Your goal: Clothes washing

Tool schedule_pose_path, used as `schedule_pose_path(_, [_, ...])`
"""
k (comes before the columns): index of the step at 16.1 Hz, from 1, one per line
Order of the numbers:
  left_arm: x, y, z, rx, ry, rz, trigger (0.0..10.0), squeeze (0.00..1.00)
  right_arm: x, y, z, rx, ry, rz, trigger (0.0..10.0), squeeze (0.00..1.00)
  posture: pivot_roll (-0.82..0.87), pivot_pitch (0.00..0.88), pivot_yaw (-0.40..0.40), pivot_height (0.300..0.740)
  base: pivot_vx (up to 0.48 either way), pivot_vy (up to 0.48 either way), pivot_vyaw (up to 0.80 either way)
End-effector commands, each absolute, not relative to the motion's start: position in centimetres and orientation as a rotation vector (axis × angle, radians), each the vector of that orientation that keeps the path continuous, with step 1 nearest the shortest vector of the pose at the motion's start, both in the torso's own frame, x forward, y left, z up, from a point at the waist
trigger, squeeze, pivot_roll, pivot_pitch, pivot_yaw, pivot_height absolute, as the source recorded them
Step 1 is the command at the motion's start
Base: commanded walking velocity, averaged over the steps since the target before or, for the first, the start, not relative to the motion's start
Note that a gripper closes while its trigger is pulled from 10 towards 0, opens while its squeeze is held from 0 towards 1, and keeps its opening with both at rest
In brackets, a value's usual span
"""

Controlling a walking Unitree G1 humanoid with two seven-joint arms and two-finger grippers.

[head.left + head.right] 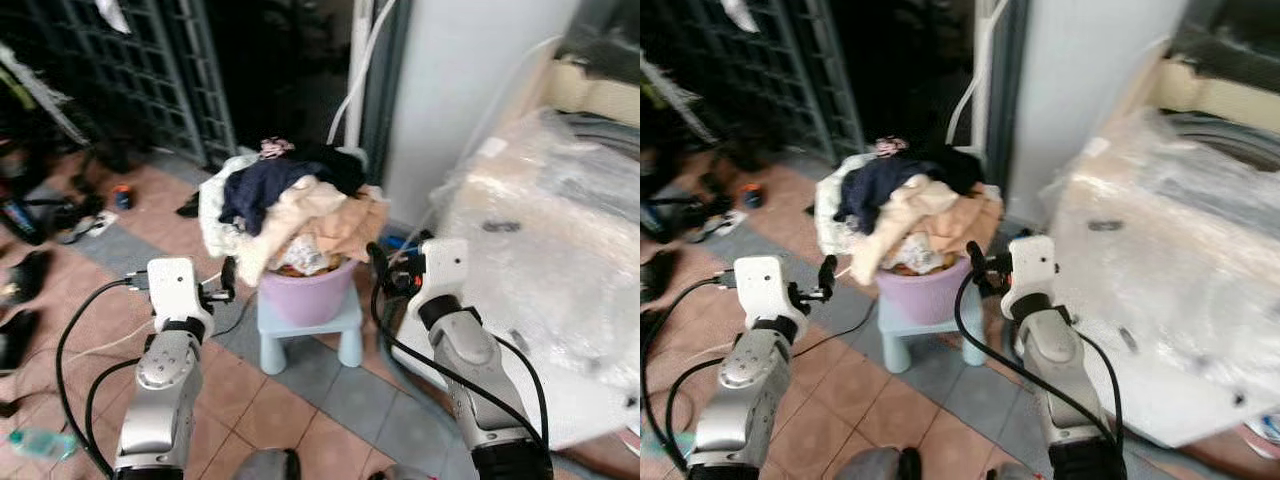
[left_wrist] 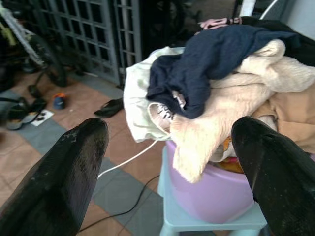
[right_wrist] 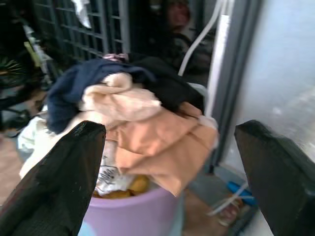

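Observation:
A lilac plastic tub [image 1: 305, 292] stands on a small pale blue stool [image 1: 310, 335] in front of me, heaped with clothes [image 1: 290, 205]: a navy garment [image 2: 211, 59], cream and tan pieces, a white one hanging off the side. My left gripper [image 1: 228, 280] is held just left of the tub, open, its fingers [image 2: 59, 182] wide apart with nothing between them. My right gripper [image 1: 378, 268] sits just right of the tub, open too, its fingers [image 3: 54, 182] framing the pile. The washing machine [image 1: 560, 250] is at my right, draped in clear plastic.
Shoes and sandals [image 1: 25, 275] lie on the tiled floor at the left, near a dark metal grille [image 1: 120, 70]. A plastic bottle [image 1: 40, 443] lies at the lower left. A white hose [image 1: 355, 70] runs up the wall behind the tub. A cable [image 2: 123, 164] crosses the floor.

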State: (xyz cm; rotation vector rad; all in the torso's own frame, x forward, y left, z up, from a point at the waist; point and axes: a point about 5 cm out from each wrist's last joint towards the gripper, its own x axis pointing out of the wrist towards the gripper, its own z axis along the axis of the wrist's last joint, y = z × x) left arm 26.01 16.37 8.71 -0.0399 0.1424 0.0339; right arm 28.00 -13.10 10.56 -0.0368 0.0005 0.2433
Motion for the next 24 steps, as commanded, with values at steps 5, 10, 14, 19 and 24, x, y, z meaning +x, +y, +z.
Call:
schedule_pose_path(5, [26.21, 16.32, 8.99, -0.032, 0.142, 0.018, 10.0, 0.00, 28.44, -12.64, 10.59, -0.036, 0.008, 0.279, 10.0, 0.00, -0.02, 0.029, 0.048, 0.740, 0.287, 0.000, 0.80])
schedule_pose_path(10, [26.30, 16.25, 8.97, -0.036, 0.143, 0.018, 10.0, 0.00, 28.61, -12.48, 10.31, -0.038, 0.022, 0.300, 10.0, 0.00, -0.01, 0.026, 0.047, 0.740, 0.442, 0.000, 0.54])
schedule_pose_path(14, [26.40, 16.20, 8.96, -0.038, 0.143, 0.013, 10.0, 0.00, 28.85, -12.42, 10.35, -0.034, 0.021, 0.298, 10.0, 0.00, -0.01, 0.026, 0.046, 0.740, 0.461, 0.000, 0.00])
schedule_pose_path(19, [26.53, 16.15, 9.05, -0.046, 0.134, 0.017, 10.0, 0.00, 28.95, -12.38, 10.15, -0.042, 0.026, 0.299, 10.0, 0.00, -0.01, 0.018, 0.042, 0.740, 0.367, 0.000, 0.00])
schedule_pose_path(24, [26.66, 16.34, 8.97, -0.041, 0.142, 0.038, 10.0, 0.00, 29.18, -12.26, 10.14, -0.048, 0.026, 0.312, 10.0, 0.00, -0.01, 0.023, 0.045, 0.740, 0.000, 0.000, 0.00])
